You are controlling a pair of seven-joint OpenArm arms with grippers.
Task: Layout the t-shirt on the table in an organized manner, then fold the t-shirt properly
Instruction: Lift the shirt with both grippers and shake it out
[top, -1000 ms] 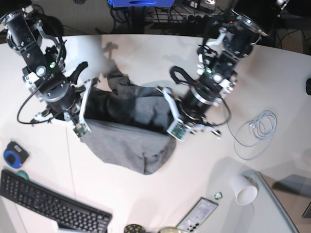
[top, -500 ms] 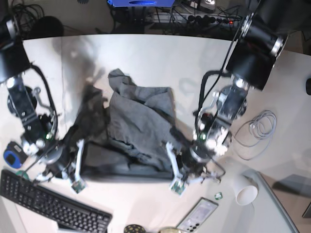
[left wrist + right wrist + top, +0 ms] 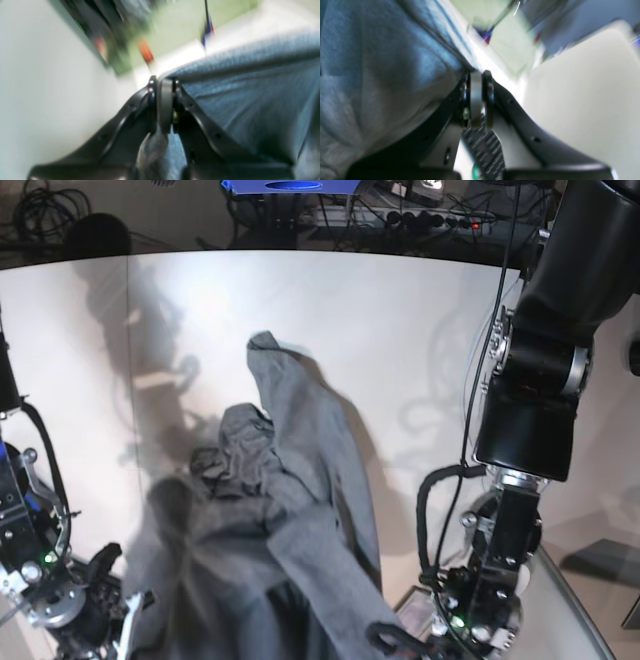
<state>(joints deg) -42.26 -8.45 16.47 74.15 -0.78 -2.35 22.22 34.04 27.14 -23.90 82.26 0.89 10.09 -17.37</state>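
The t-shirt [image 3: 285,520] hangs bunched over the white table [image 3: 380,330], cables beyond its curved far edge. The left gripper [image 3: 162,105] and right gripper [image 3: 477,100] are both clamped, apparently on cloth, though both wrist views are blurred.

Motion blur smears both wrist views; background shapes beyond the desk [image 3: 50,100] are unreadable. In the base view, the t-shirt [image 3: 290,520] runs off the bottom edge, both grippers' fingertips cut from sight.

heather-grey t-shirt [image 3: 290,510], white table [image 3: 400,330], black fingers [image 3: 150,105], black keyboard [image 3: 482,147]
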